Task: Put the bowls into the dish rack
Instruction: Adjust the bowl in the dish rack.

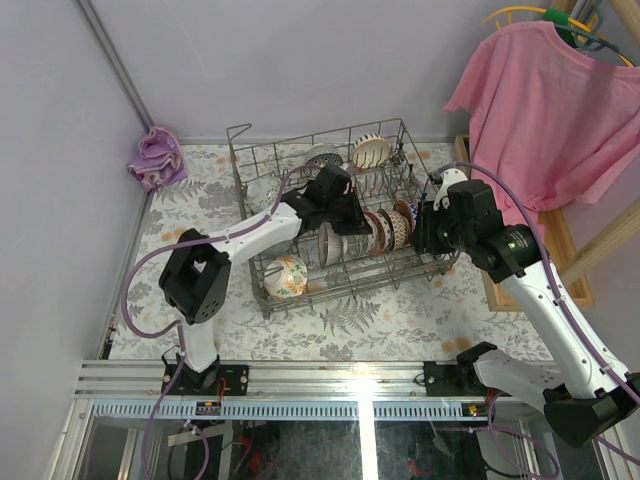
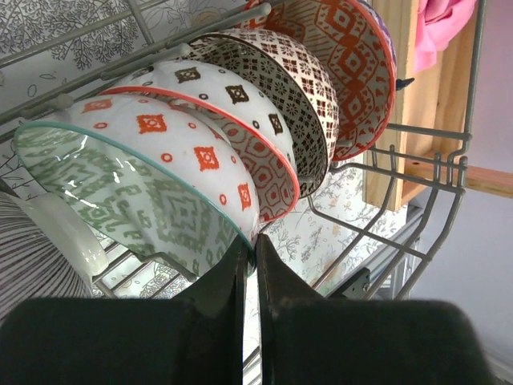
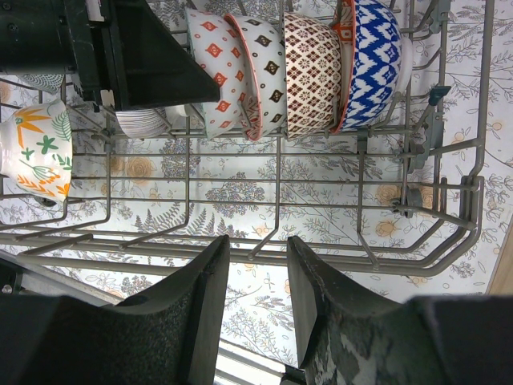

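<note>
Pale lilac walls (image 1: pixel 300 60) meet at a slanting grey metal corner post (image 1: pixel 112 60). A white tablecloth printed with grey leaves and flowers (image 1: pixel 400 330) has a crumpled purple rag (image 1: pixel 157 157) in its far left corner. At right, a pink T-shirt (image 1: pixel 540 110) hangs on a yellow hanger (image 1: pixel 515 10) beside a light wooden frame (image 1: pixel 612 248)

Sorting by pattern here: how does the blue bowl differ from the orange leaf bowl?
The blue bowl has a white zigzag print; the leaf bowl has orange and green leaves on white. The blue bowl stands in a row; the leaf bowl sits alone. Both are in the dish rack.
</note>
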{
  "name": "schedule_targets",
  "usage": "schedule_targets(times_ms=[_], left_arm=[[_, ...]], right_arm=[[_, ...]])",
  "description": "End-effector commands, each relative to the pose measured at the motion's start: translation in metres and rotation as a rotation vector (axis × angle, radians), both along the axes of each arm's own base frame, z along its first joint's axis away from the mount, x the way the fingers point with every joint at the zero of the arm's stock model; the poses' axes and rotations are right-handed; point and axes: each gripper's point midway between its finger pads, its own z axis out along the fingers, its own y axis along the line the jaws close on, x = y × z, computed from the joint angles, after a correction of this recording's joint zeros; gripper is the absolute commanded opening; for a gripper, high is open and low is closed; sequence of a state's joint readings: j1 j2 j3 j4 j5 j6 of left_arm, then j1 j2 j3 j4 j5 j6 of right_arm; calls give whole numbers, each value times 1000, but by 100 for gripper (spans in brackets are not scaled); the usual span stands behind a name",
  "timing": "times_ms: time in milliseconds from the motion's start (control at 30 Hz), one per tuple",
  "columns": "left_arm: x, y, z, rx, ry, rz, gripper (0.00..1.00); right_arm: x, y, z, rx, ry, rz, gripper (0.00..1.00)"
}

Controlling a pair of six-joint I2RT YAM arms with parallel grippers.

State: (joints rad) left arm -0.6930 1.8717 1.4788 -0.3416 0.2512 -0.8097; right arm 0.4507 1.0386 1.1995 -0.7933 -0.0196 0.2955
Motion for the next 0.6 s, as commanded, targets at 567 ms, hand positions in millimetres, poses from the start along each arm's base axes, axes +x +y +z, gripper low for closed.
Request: schedule_targets(times_ms=[567], left_arm=[[-26, -35, 43, -378, -27, -332, 0]], right_arm=[[7, 2, 6, 13, -27, 0, 42]])
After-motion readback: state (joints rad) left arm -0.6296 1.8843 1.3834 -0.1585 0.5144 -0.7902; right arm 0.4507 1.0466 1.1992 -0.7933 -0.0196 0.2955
